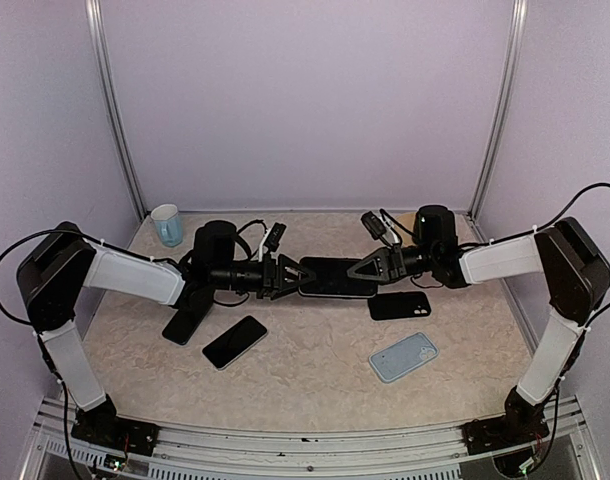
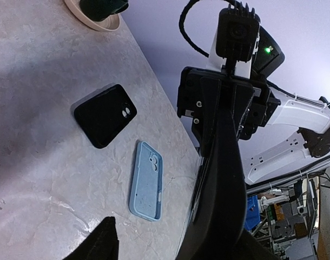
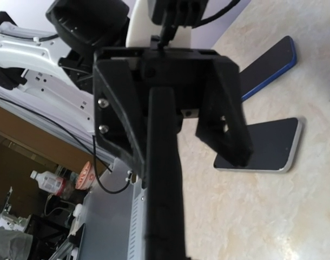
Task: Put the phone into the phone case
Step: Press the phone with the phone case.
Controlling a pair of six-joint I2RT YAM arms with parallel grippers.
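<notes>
marbled beige tabletop [image 1: 315, 340], slim black phone [image 1: 335, 277]

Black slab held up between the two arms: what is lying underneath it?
Table shows around the black slab; a black case lies just nearer, a light blue case nearer still. The patch straight beneath is hidden by the slab, the left tool and the right tool.

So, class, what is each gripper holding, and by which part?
Only the right gripper holds the black phone: it clamps one short end, the left gripper is still open, closing at the opposite end.
</notes>
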